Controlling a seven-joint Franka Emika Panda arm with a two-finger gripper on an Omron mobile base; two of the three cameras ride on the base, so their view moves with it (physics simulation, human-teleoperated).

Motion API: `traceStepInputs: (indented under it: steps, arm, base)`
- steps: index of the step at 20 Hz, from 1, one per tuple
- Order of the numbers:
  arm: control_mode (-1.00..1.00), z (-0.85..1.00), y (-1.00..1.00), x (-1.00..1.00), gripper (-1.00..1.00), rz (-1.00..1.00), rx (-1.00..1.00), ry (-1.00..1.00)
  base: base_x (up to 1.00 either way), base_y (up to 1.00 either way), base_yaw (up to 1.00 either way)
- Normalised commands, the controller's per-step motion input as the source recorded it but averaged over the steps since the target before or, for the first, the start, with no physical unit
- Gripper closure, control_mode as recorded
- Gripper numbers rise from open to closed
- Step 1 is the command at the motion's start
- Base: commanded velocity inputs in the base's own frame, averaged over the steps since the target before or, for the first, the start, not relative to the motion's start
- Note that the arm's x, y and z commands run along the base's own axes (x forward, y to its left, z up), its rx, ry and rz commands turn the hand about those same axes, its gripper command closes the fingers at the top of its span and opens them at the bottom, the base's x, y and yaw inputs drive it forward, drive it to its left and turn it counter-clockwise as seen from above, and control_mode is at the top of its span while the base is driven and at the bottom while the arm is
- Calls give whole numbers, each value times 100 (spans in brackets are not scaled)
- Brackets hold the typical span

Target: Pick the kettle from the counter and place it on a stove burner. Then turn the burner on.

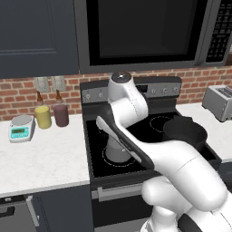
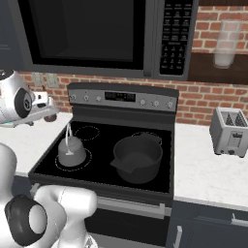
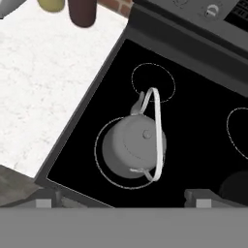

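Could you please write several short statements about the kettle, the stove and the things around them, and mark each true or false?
1. The kettle stands on the large front-left stove burner. True.
2. The black pot sits on the white counter. False: it sits on the right side of the cooktop.
3. The gripper is clamped on the kettle's handle. False: in the hand view its fingertips are spread and apart from the kettle.
4. A toaster stands on the counter to the right of the stove. True.
5. The kettle lies tipped on its side. False: it stands upright, handle arched above the lid.
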Motion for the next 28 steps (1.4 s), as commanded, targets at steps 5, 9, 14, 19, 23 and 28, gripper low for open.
traceStepInputs:
  steps: [5,9,14,19,23,28]
  arm:
    - [-100,15,0,85,-100,0,1,0]
    - [-100,0,0,99,-100,-1,3,-2]
    - [-100,-10,0,60,-100,-4,5,-4]
    - [-100,-11,0,27,-100,-9,3,-3]
    - [-100,-16,0,24,-100,-10,6,-3]
    - [-100,-11,0,23,-100,-11,6,-2]
  base:
    - [0,0,0]
    - [0,0,0]
    - [0,0,0]
    - [0,0,0]
    - [0,0,0]
    - [0,0,0]
